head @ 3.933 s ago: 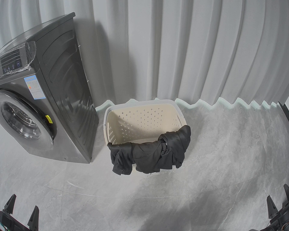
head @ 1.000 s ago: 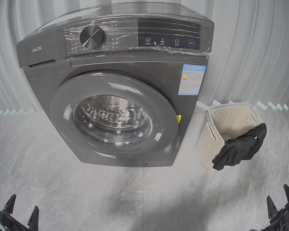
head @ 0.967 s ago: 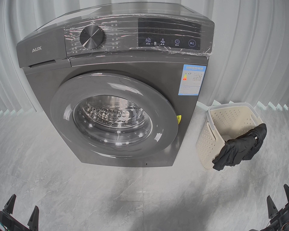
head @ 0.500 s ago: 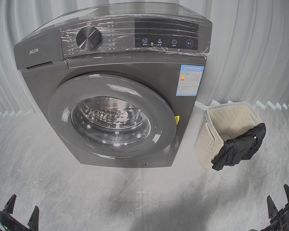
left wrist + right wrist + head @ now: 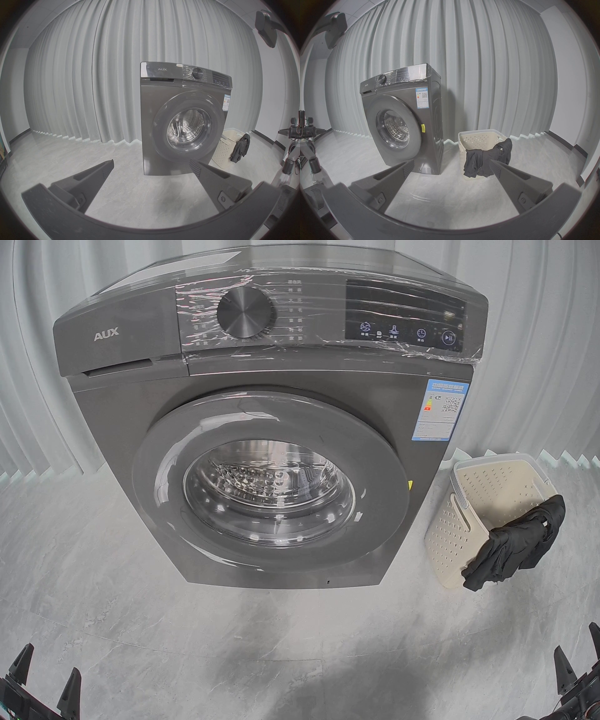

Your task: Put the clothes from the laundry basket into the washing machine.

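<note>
One dark garment (image 5: 515,543) is the load. It is draped over the rim of the laundry basket (image 5: 447,534) and hangs down the outer wall. The basket stands on the floor (image 5: 312,627), just beside the washing machine (image 5: 125,421), on the robot's right. The machine's round door (image 5: 269,490) is shut.

Over the last half second the whole head view shifts: machine and basket both sit further right in the picture. This is a camera move, not a move of the things. The garment lies on the rim as before. Judgement: the robot is lining up on the machine front, no transfer has begun, and the door needs opening first.

Compared with the earliest frame, the basket is no longer central in the view; the machine front now takes the centre, with the basket at the right edge. The left gripper (image 5: 50,662) and right gripper (image 5: 576,640) hold the same low corners, jaws spread and grasping nothing.
</note>
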{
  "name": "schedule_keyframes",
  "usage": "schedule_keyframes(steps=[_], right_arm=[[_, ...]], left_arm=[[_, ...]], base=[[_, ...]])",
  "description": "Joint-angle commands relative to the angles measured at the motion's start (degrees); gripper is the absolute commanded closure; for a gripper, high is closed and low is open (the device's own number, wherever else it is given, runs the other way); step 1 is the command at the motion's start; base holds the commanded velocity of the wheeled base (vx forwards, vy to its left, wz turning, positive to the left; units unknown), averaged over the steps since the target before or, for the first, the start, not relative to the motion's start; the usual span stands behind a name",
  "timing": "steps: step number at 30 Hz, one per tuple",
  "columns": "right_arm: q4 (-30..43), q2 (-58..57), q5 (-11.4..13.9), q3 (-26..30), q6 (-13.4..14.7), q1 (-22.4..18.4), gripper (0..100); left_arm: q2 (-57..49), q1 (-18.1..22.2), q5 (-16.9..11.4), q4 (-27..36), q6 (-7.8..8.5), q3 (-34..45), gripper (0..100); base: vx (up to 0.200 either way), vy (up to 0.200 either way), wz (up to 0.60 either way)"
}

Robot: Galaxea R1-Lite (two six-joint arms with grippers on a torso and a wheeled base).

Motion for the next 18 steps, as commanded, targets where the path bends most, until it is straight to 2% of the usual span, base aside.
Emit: schedule_keyframes(steps=[1,15,18], right_arm=[[0.0,-0.66,0.02,1.01,-0.03,0.01,0],[0.0,-0.66,0.02,1.01,-0.03,0.01,0],[0.0,-0.66,0.02,1.01,-0.03,0.01,0]], left_arm=[[-0.88,0.02,0.01,0.01,0.07,0.92,0],[-0.88,0.02,-0.08,0.01,-0.11,0.92,0],[-0.88,0.02,-0.08,0.01,-0.28,0.92,0]], base=[[0.0,0.0,0.0],[0.0,0.0,0.0],[0.0,0.2,0.0]])
